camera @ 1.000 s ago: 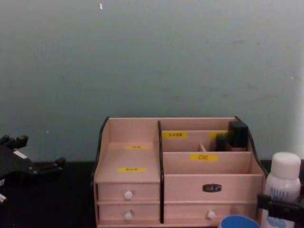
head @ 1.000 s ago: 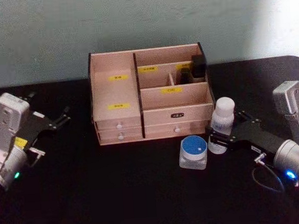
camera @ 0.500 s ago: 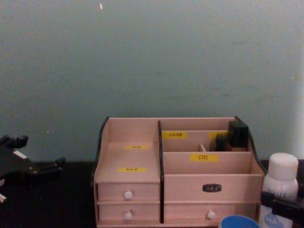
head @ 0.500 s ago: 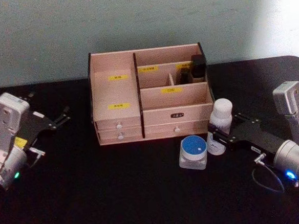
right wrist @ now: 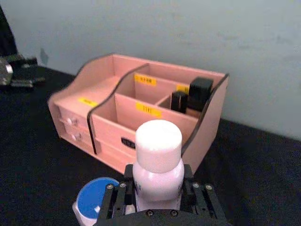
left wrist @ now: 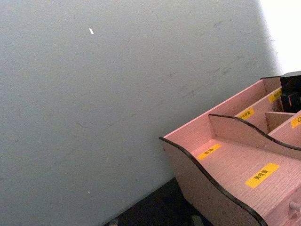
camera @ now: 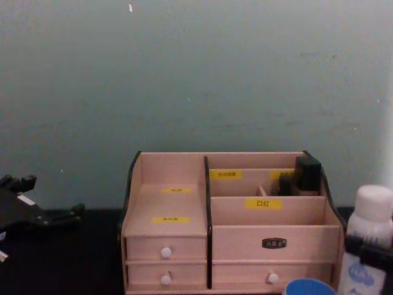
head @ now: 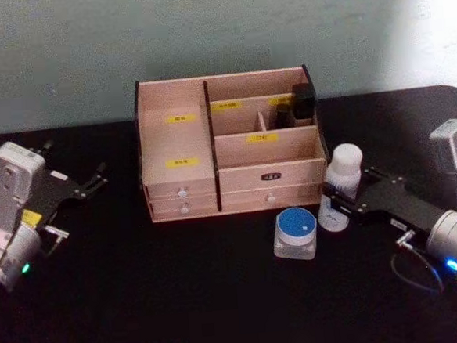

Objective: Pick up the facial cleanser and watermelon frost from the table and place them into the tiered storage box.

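Horizontally, right jaws clamp facial cleanser (head: 344,176).

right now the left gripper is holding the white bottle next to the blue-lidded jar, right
No: it is the right gripper whose jaws hold the white bottle next to the blue-lidded jar, as the right wrist view shows. The left gripper is parked far left.

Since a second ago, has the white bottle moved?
Yes: the facial cleanser, in the right gripper, edged up and right, away from the tiered storage box.
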